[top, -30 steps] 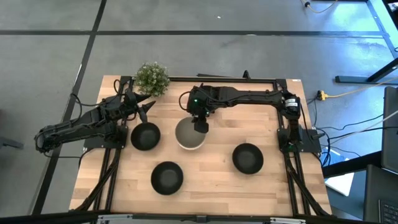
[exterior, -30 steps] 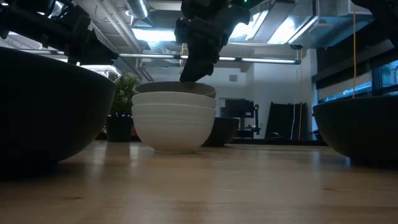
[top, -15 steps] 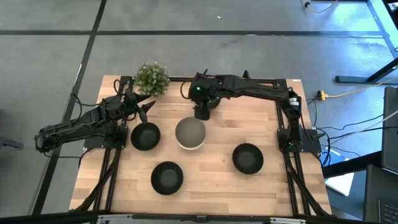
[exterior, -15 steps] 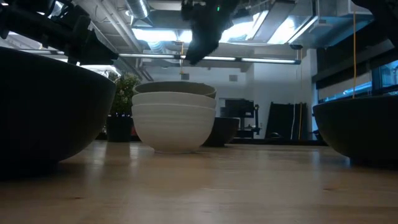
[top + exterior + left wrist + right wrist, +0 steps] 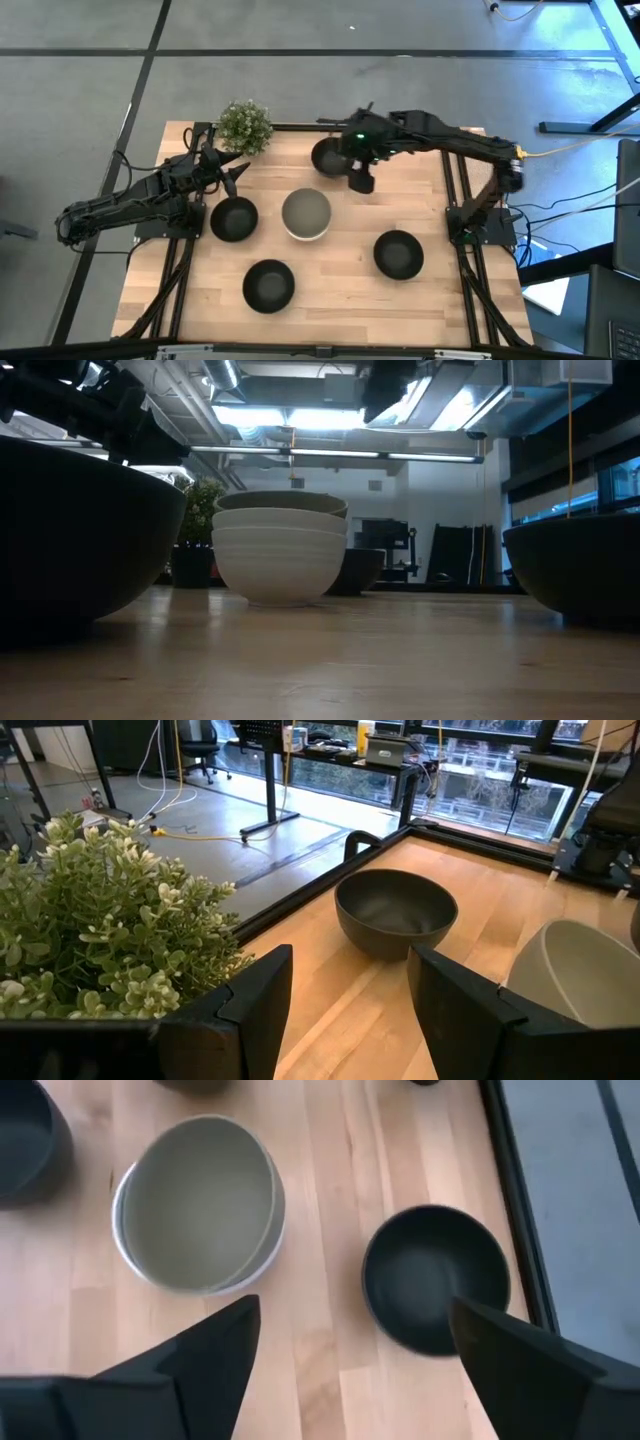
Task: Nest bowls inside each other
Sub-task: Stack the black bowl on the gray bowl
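Observation:
A stack of bowls [image 5: 306,214] stands mid-table: a grey-olive bowl [image 5: 198,1200] nested on top of two white ones [image 5: 280,555]. Several black bowls stand singly: one left of the stack [image 5: 233,218], one toward the near edge [image 5: 268,285], one to the right [image 5: 398,253], one by the far edge [image 5: 328,157]. My right gripper [image 5: 360,180] hovers open above the table, right of the far black bowl [image 5: 435,1275]. My left gripper [image 5: 225,170] waits open beside the plant, touching nothing.
A small green potted plant [image 5: 244,125] stands at the far left corner, close to my left gripper [image 5: 345,1010]. A dark frame rail [image 5: 400,128] runs along the far edge. Bare wood [image 5: 340,290] lies between the near black bowls.
My right gripper has risen from the rim of the stack's top bowl, moved toward the far edge and then toward the table's right. The stack has stayed in place. The far black bowl, earlier hidden under the arm, now shows.

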`<move>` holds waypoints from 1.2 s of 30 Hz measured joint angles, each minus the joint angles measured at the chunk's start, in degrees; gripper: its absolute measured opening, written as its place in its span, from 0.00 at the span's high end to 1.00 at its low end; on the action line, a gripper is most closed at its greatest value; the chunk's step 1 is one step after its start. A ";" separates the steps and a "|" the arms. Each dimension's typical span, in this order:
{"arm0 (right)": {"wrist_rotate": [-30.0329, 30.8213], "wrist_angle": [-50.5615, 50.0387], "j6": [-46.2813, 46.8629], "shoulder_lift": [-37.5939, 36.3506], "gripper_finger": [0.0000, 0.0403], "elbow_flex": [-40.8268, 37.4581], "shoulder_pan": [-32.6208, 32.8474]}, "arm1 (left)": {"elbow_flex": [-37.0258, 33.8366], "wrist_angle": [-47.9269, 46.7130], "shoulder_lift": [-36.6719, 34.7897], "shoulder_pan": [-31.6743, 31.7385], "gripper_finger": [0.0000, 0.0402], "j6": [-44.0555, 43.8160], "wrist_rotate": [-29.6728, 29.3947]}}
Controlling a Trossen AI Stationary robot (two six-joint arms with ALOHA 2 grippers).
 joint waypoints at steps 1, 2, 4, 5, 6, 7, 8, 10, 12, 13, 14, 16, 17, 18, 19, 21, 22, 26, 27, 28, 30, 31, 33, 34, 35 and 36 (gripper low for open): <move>0.00 1.63 0.69 -2.38 0.19 -2.78 0.14 | 0.00 0.04 -0.02 0.02 0.52 0.36 -0.02; 0.00 3.21 1.74 -4.82 0.19 -5.87 0.31 | 0.00 0.02 0.00 0.02 0.52 0.75 -0.02; 0.02 6.84 3.37 -9.69 0.19 -12.52 0.69 | 0.00 0.04 -0.02 0.00 0.52 1.07 -0.04; 0.00 8.41 3.89 -12.09 0.19 -15.83 0.97 | 0.00 0.02 0.00 0.01 0.52 1.07 -0.04; 0.01 10.07 4.94 -14.40 0.19 -19.11 1.27 | 0.00 0.02 0.00 0.02 0.52 1.08 -0.06; 0.02 11.43 5.82 -16.75 0.19 -22.29 1.44 | 0.00 0.03 -0.01 0.01 0.52 1.07 -0.06; 0.00 12.38 6.69 -19.06 0.19 -25.27 1.71 | 0.00 0.03 -0.02 0.02 0.52 1.08 -0.06; 0.01 14.03 9.15 -23.50 0.19 -30.82 2.34 | 0.00 0.04 0.00 0.02 0.52 1.09 -0.07; 0.03 15.54 11.41 -27.57 0.20 -36.22 3.19 | 0.00 0.04 0.00 0.02 0.52 1.09 -0.08; 0.03 16.21 12.83 -29.45 0.20 -38.71 3.75 | 0.00 0.04 0.00 0.01 0.52 1.09 -0.08; 0.03 17.03 14.23 -31.40 0.19 -41.17 4.36 | 0.00 0.04 -0.02 0.02 0.52 1.07 -0.08; -0.07 18.16 16.99 -34.93 0.20 -45.85 5.82 | 0.00 0.04 -0.02 0.02 0.52 1.07 -0.08; -0.10 18.37 18.28 -36.47 0.20 -48.12 6.67 | 0.00 0.04 -0.02 0.02 0.52 1.06 -0.08; -0.13 18.46 19.43 -37.86 0.20 -50.27 7.56 | 0.00 0.04 -0.02 0.02 0.52 1.05 -0.08; -0.35 18.53 20.17 -39.12 0.20 -52.32 8.45 | 0.00 0.04 -0.02 0.02 0.52 1.05 -0.08; -1.23 19.06 21.70 -41.14 0.20 -56.14 10.00 | 0.00 0.04 -0.02 0.02 0.52 1.04 -0.08; -1.52 19.36 22.95 -41.85 0.20 -57.90 10.71 | 0.00 0.04 0.00 0.02 0.52 1.04 -0.08; -1.61 21.71 28.44 -43.04 0.20 -63.97 12.76 | 0.00 0.05 0.00 0.02 0.52 1.00 -0.08; -1.58 22.77 29.06 -43.03 0.20 -65.09 13.10 | 0.00 0.06 -0.02 0.02 0.52 1.00 -0.06; -1.59 23.83 29.92 -42.94 0.20 -66.22 13.47 | 0.00 0.05 -0.02 0.01 0.52 1.00 -0.07; -1.77 25.95 31.23 -42.73 0.20 -68.21 13.99 | 0.00 0.06 0.00 0.02 0.52 0.65 -0.06; -2.40 27.20 31.78 -42.63 0.20 -69.01 14.21 | 0.00 0.06 -0.01 0.02 0.52 0.61 -0.06; -4.89 29.15 31.94 -42.67 0.20 -70.37 14.66 | 0.00 0.06 -0.02 0.02 0.52 0.57 -0.06; -6.06 29.62 31.92 -42.61 0.20 -70.99 14.98 | 0.00 0.06 0.00 0.01 0.52 0.57 -0.06; -7.27 29.79 32.00 -42.53 0.20 -71.47 15.28 | 0.00 0.06 -0.01 0.02 0.52 0.56 -0.06; -8.07 29.79 32.05 -42.52 0.20 -71.84 15.59 | 0.00 0.06 -0.01 0.01 0.52 0.54 -0.06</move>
